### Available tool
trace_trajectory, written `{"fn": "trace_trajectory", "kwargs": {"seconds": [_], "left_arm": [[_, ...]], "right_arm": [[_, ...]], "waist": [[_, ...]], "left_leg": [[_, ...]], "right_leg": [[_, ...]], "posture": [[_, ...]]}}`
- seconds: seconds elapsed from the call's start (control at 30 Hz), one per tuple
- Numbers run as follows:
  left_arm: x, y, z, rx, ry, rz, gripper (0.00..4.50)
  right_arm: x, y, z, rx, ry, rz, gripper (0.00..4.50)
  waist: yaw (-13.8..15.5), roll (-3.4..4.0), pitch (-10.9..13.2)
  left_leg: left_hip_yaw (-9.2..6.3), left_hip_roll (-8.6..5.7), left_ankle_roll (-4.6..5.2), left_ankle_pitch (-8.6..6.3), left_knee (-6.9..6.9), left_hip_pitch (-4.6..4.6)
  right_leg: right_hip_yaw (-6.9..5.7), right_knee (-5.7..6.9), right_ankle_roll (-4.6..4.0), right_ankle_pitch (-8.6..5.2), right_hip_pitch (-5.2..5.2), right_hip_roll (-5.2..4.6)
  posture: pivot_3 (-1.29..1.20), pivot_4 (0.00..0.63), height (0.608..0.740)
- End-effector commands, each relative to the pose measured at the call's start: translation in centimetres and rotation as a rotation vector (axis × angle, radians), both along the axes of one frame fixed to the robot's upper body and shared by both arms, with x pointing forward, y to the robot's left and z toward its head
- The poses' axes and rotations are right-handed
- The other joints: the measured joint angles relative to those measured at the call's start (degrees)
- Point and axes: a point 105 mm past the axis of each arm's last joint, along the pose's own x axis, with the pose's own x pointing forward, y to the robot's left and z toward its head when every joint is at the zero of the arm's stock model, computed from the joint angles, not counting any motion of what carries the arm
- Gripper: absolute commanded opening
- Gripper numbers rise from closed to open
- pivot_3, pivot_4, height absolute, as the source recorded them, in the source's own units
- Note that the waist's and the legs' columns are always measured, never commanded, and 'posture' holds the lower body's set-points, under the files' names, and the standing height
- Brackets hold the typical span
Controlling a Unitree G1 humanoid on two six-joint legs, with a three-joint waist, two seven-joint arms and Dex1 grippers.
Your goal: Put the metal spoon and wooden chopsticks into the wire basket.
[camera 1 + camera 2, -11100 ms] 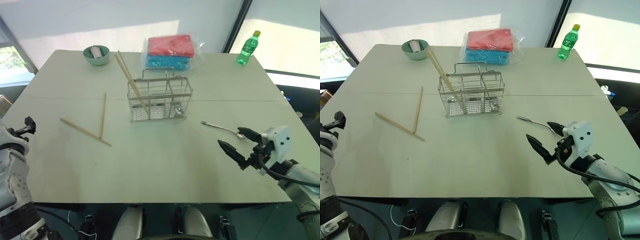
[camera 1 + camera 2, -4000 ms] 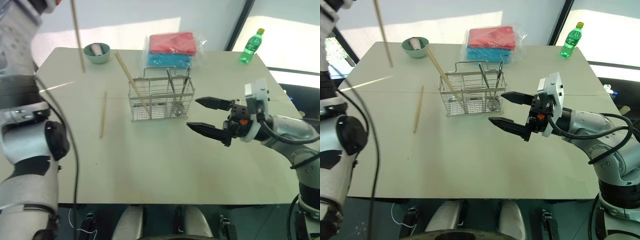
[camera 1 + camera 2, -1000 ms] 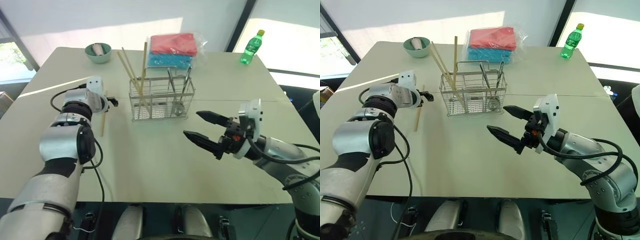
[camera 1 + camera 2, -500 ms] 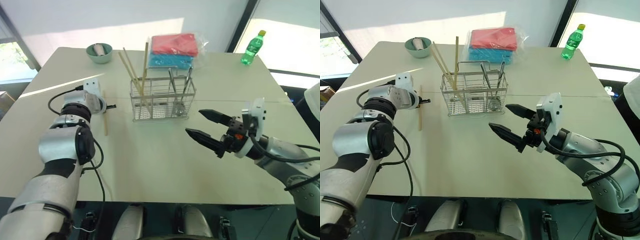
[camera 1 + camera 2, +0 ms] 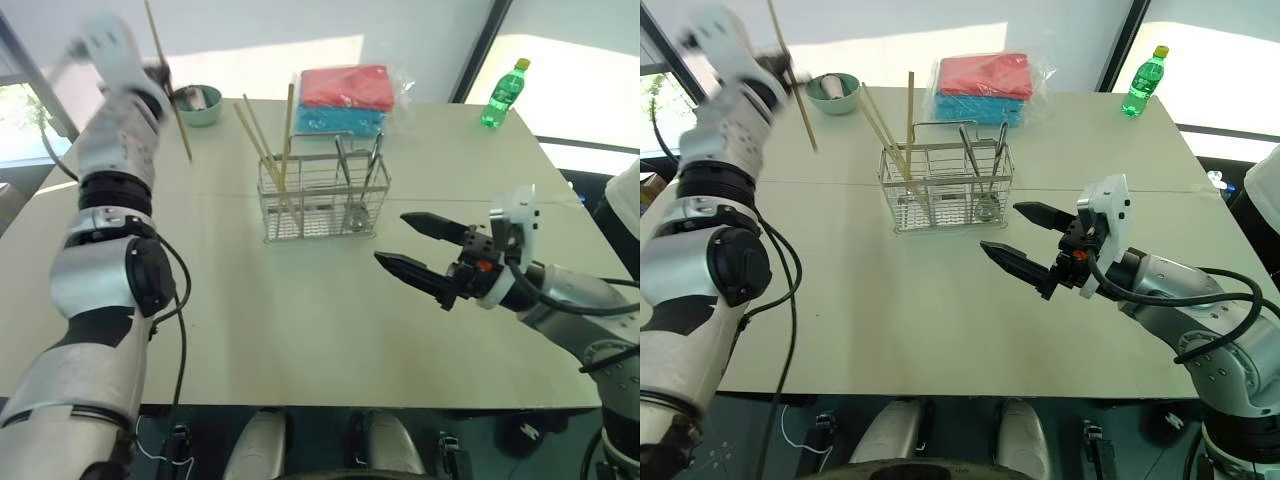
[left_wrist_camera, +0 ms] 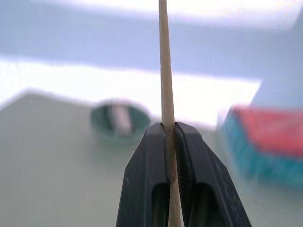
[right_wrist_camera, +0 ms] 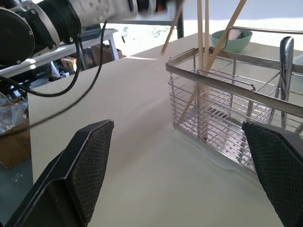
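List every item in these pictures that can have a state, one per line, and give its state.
Left gripper: shut on a pale wooden chopstick, raised above the table.
Right gripper: open, empty.
Silver wire basket: upright, holding three chopsticks and the metal spoon.
Green plastic bottle: upright, capped.

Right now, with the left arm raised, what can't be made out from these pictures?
- Top of the held chopstick: cut off by the upper edge in both eye views.
- left gripper: blurred in the eye views; its grip is clear in the left wrist view.
- Contents of the green bowl: too small and blurred.
- Spoon bowl in the wire basket: hard to make out behind the wire grid.
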Motion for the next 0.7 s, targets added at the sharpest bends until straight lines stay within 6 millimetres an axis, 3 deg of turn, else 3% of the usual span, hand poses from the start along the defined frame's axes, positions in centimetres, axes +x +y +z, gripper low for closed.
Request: {"fn": "trace_trajectory", "kwargs": {"seconds": [0.03,0.13,0.23,0.33,0.47,0.7], "left_arm": [[-2.3,-1.6,4.5,-0.034,-0.209,-0.097,0.08],[-4.2,-4.3,6.8,-0.031,-0.304,-0.216,0.08],[-5.6,-6.5,7.4,-0.002,-0.34,-0.317,0.08],[-5.0,-10.2,4.1,0.087,-0.246,-0.399,0.08],[-4.9,-12.5,0.6,0.148,-0.16,-0.448,0.08],[-5.3,-13.5,-3.1,0.18,-0.105,-0.457,0.08]], "right_arm": [[-0.8,0.3,1.1,-0.002,-0.037,0.022,4.5],[-1.0,0.2,0.8,-0.012,-0.026,0.017,4.5],[-1.1,0.0,0.6,-0.015,-0.025,0.007,4.5],[-1.1,-0.3,0.5,-0.005,-0.028,-0.021,4.5],[-1.3,-0.2,0.3,0.004,-0.026,-0.036,4.5],[-1.5,-0.4,0.3,0.012,-0.037,-0.068,4.5]], "waist": [[0.16,0.02,-0.02],[0.17,-0.02,-0.01],[-0.07,-0.02,-0.01],[-0.1,0.25,-0.15],[-0.18,0.29,-0.16],[-0.04,0.27,-0.12]], "left_leg": [[0.0,-0.05,0.04,-0.02,0.01,0.02],[-0.08,-0.11,0.25,-0.13,0.12,0.02],[-0.08,-0.11,0.27,-0.14,0.2,0.02],[-0.04,-0.09,0.3,-0.15,0.15,0.1],[-0.06,-0.04,0.33,-0.15,0.19,0.13],[-0.05,0.02,0.34,-0.15,0.18,0.05]], "right_leg": [[-0.01,0.0,0.0,0.0,0.05,-0.04],[-0.04,0.0,0.08,0.04,0.14,-0.04],[-0.03,0.01,0.11,0.06,0.16,-0.01],[0.01,0.02,0.1,0.05,0.19,0.02],[0.02,0.07,0.09,0.05,0.22,0.13],[0.05,0.03,0.06,0.06,0.13,0.18]], "posture": [[0.0,0.15,0.667],[0.0,0.15,0.667],[0.0,0.15,0.667],[0.0,0.15,0.667],[0.0,0.15,0.667],[0.0,0.15,0.667]]}}
